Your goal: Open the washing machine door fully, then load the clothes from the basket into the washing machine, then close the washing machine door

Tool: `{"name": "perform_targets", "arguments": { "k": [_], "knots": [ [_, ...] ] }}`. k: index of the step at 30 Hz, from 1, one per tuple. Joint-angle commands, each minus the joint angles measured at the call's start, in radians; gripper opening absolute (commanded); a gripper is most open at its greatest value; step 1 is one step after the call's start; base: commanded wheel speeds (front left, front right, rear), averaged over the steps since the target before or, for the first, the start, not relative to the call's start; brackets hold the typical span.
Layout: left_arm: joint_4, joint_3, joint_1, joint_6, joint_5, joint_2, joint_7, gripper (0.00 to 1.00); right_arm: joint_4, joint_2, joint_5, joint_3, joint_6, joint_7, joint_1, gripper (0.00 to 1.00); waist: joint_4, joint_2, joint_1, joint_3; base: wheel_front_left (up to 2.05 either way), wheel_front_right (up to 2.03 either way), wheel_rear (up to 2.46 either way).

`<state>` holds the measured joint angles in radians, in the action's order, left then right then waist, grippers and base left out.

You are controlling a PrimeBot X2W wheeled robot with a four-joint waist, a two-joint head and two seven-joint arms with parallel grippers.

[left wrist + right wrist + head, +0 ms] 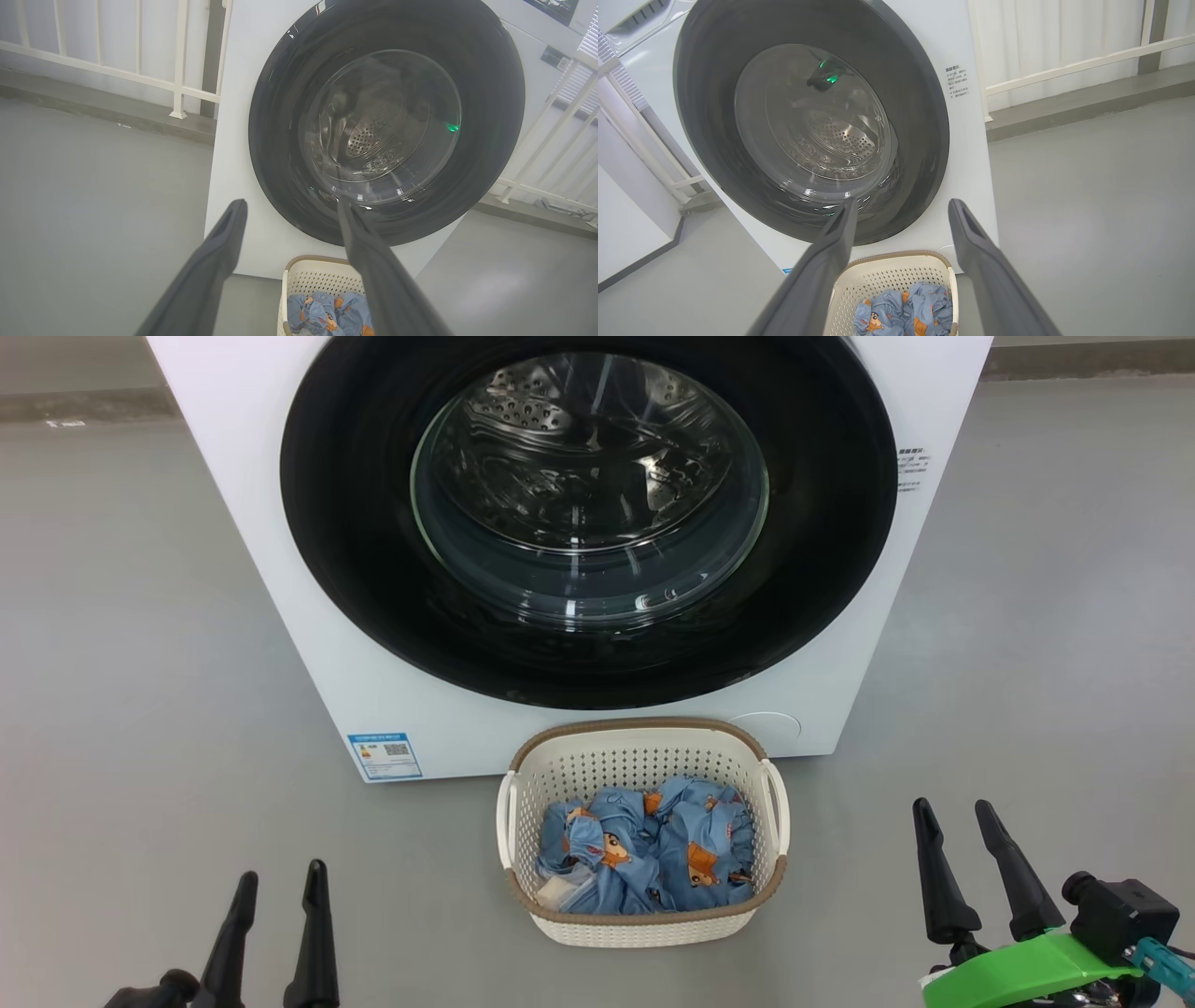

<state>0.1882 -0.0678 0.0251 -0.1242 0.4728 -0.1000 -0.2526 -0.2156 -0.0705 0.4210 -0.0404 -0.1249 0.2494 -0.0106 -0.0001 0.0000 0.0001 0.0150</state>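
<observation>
The white washing machine (280, 616) stands ahead with its round black door (355, 551) lying flat against its front, the steel drum showing through the glass. On the floor right before it sits the cream basket (644, 761), holding the crumpled light blue clothes (644, 854). My left gripper (277, 882) hangs open at the lower left, well left of the basket. Open too, my right gripper (954, 812) is at the lower right. Both wrist views look up at the door (280, 140) (920, 116) over the basket (313, 280) (887, 275).
Bare grey floor (140, 663) spreads on both sides of the machine. A white railing (177, 60) on a low kerb runs behind it, and a blue label sticker (385, 756) sits low on its front left.
</observation>
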Motion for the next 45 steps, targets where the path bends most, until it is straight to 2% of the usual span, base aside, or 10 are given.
{"name": "perform_targets", "arguments": {
  "k": [1,22,45],
  "knots": [
    [-0.015,0.036,-0.020,-0.007,-0.014,-0.007,-0.009,1.00,0.021,-0.008,-0.013,-0.019,-0.006,0.012,0.013,1.00,-0.001,0.0000,-0.0001,0.000,0.00,0.00,0.00],
    [0.002,0.060,-0.030,-0.007,-0.053,0.006,-0.009,1.00,0.019,0.001,-0.019,-0.006,-0.006,0.012,0.009,1.00,-0.007,0.0000,-0.0001,0.007,0.13,0.13,-0.25],
    [-0.003,0.057,-0.054,-0.007,-0.049,0.012,-0.009,1.00,0.032,0.000,-0.010,-0.008,-0.006,0.012,0.030,1.00,-0.003,0.0000,-0.0001,0.042,1.14,1.14,-2.27]
  ]
}}
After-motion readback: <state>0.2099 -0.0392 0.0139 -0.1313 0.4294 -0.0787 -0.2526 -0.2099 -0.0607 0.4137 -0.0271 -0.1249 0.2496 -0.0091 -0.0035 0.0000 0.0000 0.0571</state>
